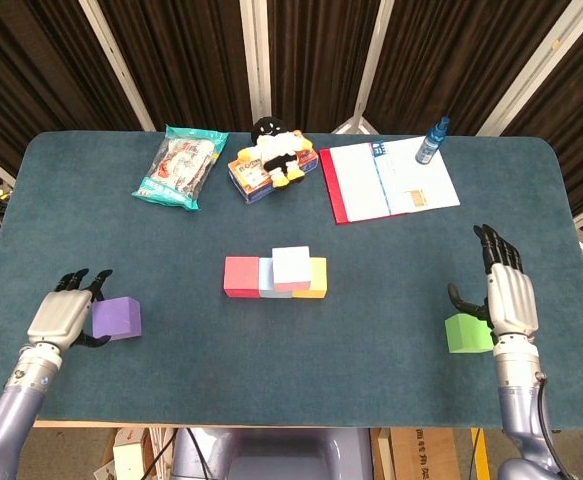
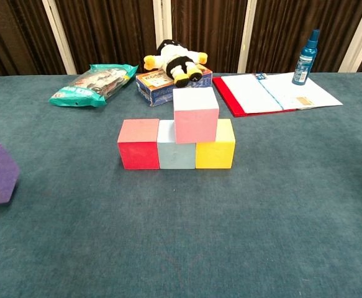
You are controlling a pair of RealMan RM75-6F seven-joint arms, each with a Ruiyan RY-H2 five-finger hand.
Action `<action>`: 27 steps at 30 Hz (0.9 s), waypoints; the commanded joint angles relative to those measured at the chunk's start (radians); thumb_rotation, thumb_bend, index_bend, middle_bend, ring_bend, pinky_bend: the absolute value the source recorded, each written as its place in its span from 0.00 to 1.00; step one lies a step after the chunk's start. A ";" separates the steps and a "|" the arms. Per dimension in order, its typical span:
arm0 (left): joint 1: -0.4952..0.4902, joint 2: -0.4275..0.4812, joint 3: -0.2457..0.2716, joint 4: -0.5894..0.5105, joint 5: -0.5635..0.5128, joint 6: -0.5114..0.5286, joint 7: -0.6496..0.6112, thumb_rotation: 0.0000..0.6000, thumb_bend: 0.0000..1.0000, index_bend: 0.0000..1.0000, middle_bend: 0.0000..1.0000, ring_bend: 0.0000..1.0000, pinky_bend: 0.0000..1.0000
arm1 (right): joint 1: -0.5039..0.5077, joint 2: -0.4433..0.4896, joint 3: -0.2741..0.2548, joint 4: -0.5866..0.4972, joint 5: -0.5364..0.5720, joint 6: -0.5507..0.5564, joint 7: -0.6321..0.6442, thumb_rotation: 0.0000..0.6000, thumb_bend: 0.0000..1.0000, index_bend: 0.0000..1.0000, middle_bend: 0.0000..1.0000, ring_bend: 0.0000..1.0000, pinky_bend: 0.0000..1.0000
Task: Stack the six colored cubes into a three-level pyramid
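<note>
cubes | teal felt table; dark curtains behind

My left hand gripped the purple cube; my right hand hovered, fingers extended, above the green cube. Between them, a pink cube sat atop the red, blue, yellow row.

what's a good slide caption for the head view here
Pyramid in progress: pink cube tops a three-cube row while the left hand grips the purple cube.
</note>
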 commanded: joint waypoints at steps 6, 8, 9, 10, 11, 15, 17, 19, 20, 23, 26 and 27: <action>-0.091 0.056 -0.104 -0.121 -0.014 0.000 0.039 1.00 0.27 0.03 0.38 0.02 0.00 | -0.002 0.011 0.005 -0.015 -0.001 -0.009 0.016 1.00 0.36 0.00 0.00 0.00 0.00; -0.122 0.067 -0.132 -0.146 -0.046 -0.012 0.054 1.00 0.27 0.03 0.38 0.02 0.00 | -0.002 0.014 0.006 -0.020 -0.001 -0.010 0.020 1.00 0.36 0.00 0.00 0.00 0.00; -0.142 0.071 -0.148 -0.156 -0.069 -0.019 0.066 1.00 0.27 0.03 0.38 0.02 0.00 | -0.003 0.015 0.007 -0.022 -0.001 -0.011 0.022 1.00 0.36 0.00 0.00 0.00 0.00; -0.165 0.073 -0.166 -0.164 -0.093 -0.025 0.076 1.00 0.27 0.03 0.38 0.02 0.00 | -0.003 0.017 0.008 -0.024 0.000 -0.013 0.025 1.00 0.36 0.00 0.00 0.00 0.00; -0.186 0.074 -0.182 -0.171 -0.119 -0.030 0.086 1.00 0.27 0.03 0.38 0.02 0.00 | -0.003 0.018 0.009 -0.026 0.002 -0.014 0.030 1.00 0.36 0.00 0.00 0.00 0.00; -0.266 0.057 -0.236 -0.173 -0.238 -0.054 0.104 1.00 0.27 0.03 0.38 0.02 0.00 | -0.004 0.025 0.016 -0.027 0.014 -0.023 0.046 1.00 0.36 0.00 0.00 0.00 0.00; -0.313 0.043 -0.253 -0.164 -0.307 -0.065 0.125 1.00 0.27 0.03 0.38 0.02 0.00 | -0.004 0.027 0.021 -0.026 0.024 -0.030 0.057 1.00 0.36 0.00 0.00 0.00 0.00; -0.360 0.023 -0.265 -0.151 -0.359 -0.065 0.153 1.00 0.27 0.03 0.38 0.02 0.00 | -0.003 0.030 0.025 -0.023 0.034 -0.037 0.066 1.00 0.36 0.00 0.00 0.00 0.00; -0.374 0.016 -0.269 -0.148 -0.372 -0.062 0.160 1.00 0.27 0.03 0.38 0.02 0.00 | -0.003 0.031 0.026 -0.022 0.038 -0.040 0.069 1.00 0.36 0.00 0.00 0.00 0.00; -0.434 -0.016 -0.284 -0.136 -0.420 -0.048 0.191 1.00 0.27 0.03 0.38 0.02 0.00 | -0.001 0.034 0.029 -0.017 0.051 -0.053 0.081 1.00 0.36 0.00 0.00 0.00 0.00; -0.479 -0.044 -0.285 -0.115 -0.457 -0.035 0.223 1.00 0.27 0.03 0.38 0.02 0.00 | 0.000 0.036 0.030 -0.012 0.061 -0.064 0.090 1.00 0.36 0.00 0.00 0.00 0.00; -0.496 -0.055 -0.285 -0.105 -0.471 -0.032 0.234 1.00 0.27 0.03 0.38 0.02 0.00 | 0.001 0.036 0.030 -0.012 0.063 -0.067 0.093 1.00 0.36 0.00 0.00 0.00 0.00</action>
